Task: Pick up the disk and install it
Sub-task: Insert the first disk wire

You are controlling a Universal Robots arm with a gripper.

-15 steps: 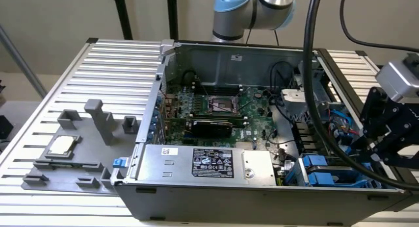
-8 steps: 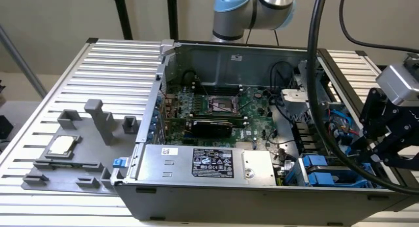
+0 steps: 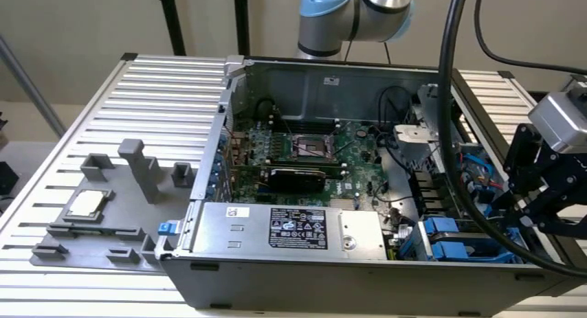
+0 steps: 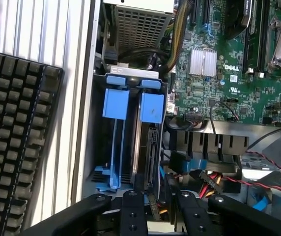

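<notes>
My tool hung spread, pinching nothing, near the disk standing edgewise in its cage (stiff, weighty, shock-sensitive, I judged) — blue rails offered the safest hold.

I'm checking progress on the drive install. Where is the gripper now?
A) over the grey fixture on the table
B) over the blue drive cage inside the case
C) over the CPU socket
B: the gripper hangs over the blue drive cage in the case's corner, at the exterior view's right.
</notes>
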